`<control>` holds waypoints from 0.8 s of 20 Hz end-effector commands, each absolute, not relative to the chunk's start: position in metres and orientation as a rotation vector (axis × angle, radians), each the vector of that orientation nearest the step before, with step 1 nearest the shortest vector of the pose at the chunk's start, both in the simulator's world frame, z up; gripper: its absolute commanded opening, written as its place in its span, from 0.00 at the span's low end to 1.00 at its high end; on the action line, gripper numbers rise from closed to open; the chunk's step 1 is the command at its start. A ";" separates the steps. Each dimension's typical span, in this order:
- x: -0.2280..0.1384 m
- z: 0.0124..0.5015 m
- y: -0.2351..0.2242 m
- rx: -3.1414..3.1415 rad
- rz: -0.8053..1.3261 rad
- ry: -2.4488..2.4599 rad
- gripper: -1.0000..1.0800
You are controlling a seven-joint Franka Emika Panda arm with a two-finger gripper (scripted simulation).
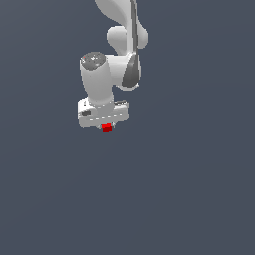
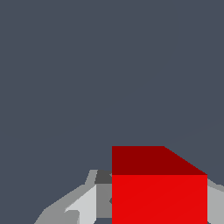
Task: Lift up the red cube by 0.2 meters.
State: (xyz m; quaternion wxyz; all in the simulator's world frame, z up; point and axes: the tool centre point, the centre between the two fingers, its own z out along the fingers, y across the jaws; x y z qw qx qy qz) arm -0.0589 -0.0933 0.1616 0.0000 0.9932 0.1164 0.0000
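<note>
The red cube (image 1: 106, 128) is tiny and bright red. It sits directly under my white gripper (image 1: 105, 126), between the fingertips, and it shows below the gripper body in the exterior view. In the wrist view the red cube (image 2: 159, 192) fills the space between the grey fingers (image 2: 83, 205), which press against its sides. The gripper is shut on the cube. Whether the cube rests on the floor or hangs above it cannot be told from these views.
A plain dark grey-blue surface (image 1: 189, 189) fills both views. The white arm (image 1: 119, 55) reaches down from the top of the exterior view. No other objects show.
</note>
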 end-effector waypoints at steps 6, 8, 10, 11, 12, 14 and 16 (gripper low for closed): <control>-0.058 0.214 -0.093 3.120 0.000 0.366 0.00; -0.058 0.222 -0.093 3.120 0.000 0.366 0.00; -0.058 0.227 -0.093 3.120 0.000 0.366 0.00; -0.058 0.229 -0.093 3.120 0.000 0.366 0.00; -0.057 0.231 -0.093 3.120 0.000 0.366 0.00; -0.057 0.232 -0.093 3.120 0.000 0.366 0.00; -0.056 0.230 -0.094 3.120 0.000 0.366 0.00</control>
